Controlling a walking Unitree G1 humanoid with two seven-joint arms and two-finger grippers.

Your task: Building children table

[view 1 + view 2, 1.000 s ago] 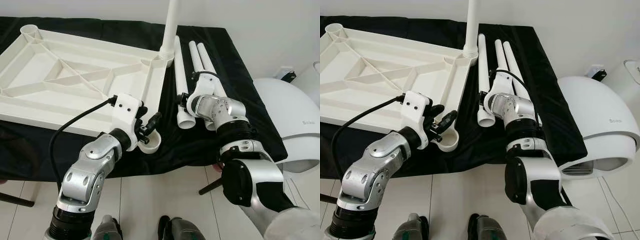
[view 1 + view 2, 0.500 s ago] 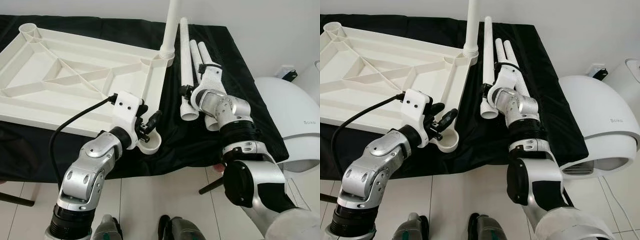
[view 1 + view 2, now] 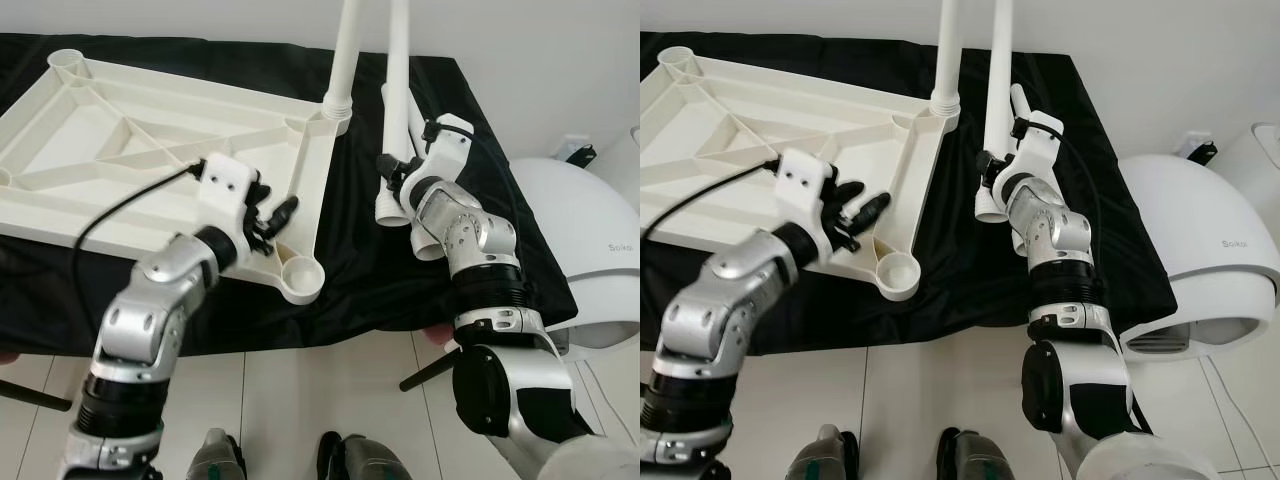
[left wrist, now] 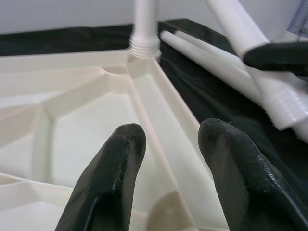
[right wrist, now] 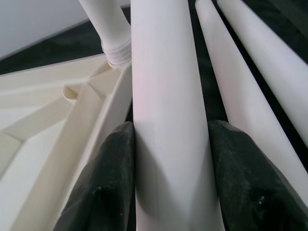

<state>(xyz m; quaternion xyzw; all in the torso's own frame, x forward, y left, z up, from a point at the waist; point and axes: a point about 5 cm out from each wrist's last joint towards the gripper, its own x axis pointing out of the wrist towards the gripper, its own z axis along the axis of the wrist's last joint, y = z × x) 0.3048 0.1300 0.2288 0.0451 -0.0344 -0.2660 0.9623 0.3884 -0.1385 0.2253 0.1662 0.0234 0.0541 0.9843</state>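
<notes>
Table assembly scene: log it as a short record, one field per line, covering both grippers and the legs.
tabletop: white ribbed panel lying underside up on black cloth
fitted leg: one upright in the far corner socket
right gripper: shut on a raised leg, lower end off the cloth
left gripper: open, over the tabletop's near edge
empty socket: near corner
loose legs: two lying on the cloth

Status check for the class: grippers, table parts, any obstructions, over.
Right gripper shut on a raised table leg. Left gripper open over upturned tabletop. One leg already fitted; near corner socket unobstructed.
</notes>
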